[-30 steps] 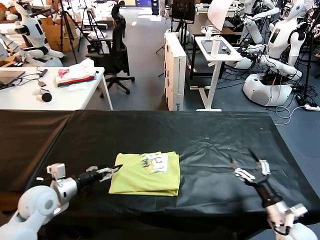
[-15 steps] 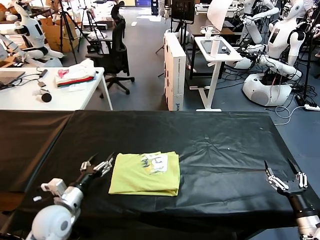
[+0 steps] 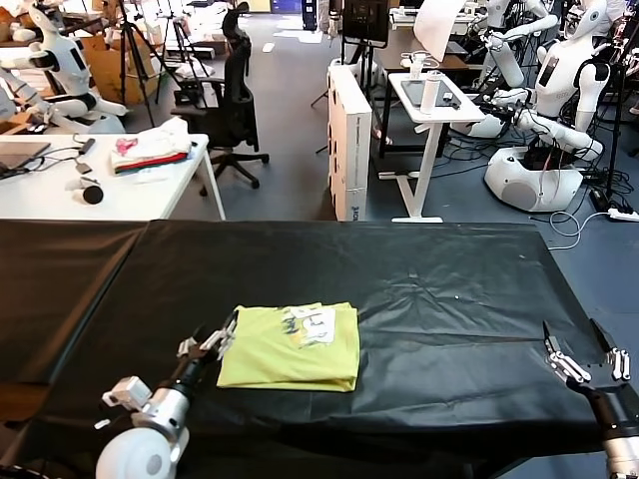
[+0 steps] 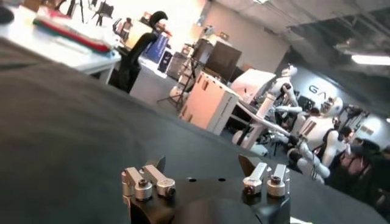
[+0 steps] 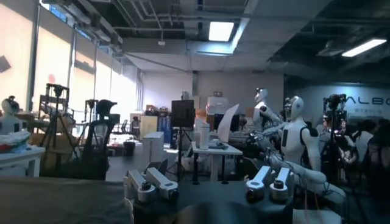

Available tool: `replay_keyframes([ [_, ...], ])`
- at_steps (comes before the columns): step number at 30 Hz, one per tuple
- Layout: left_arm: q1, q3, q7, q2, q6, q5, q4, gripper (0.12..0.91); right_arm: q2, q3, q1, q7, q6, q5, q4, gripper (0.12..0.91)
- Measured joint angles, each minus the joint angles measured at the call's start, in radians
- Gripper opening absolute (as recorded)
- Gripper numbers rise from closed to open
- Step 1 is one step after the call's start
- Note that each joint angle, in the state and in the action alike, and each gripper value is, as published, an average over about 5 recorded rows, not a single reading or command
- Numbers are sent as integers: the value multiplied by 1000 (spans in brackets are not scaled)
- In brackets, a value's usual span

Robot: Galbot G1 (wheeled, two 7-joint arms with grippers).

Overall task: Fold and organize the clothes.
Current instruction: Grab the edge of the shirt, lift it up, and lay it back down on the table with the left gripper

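T-shirt (image 3: 292,345), folded, lies just beyond left gripper (image 3: 212,340), jaws spread; right gripper (image 3: 584,355), also spread, sits well apart.

Folded cotton T-shirt (image 3: 291,347): plain lime-yellow, small white print on top; cloth-covered work table (image 3: 419,289): matte black; left gripper (image 3: 209,342) and right gripper (image 3: 581,359): silver-white fingers on black mounts
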Motion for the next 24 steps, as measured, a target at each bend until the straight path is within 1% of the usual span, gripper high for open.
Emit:
replay_keyframes([
  [2, 2, 2, -1, -13, 2, 7, 4, 907, -1, 1, 1, 0, 0, 0, 0, 907],
  [5, 6, 6, 3, -29, -8, 26, 13, 907, -1, -3, 5, 0, 0, 0, 0, 907],
  [12, 13, 15, 27, -53, -34, 59, 26, 907, -1, -11, 11, 0, -3, -1, 3, 907],
  [18, 13, 22, 37, -68, -37, 66, 38, 907, -1, -11, 8, -1, -5, 0, 12, 907],
  [24, 23, 22, 41, -67, -36, 62, 46, 907, -1, -12, 7, -1, -8, 0, 15, 907],
])
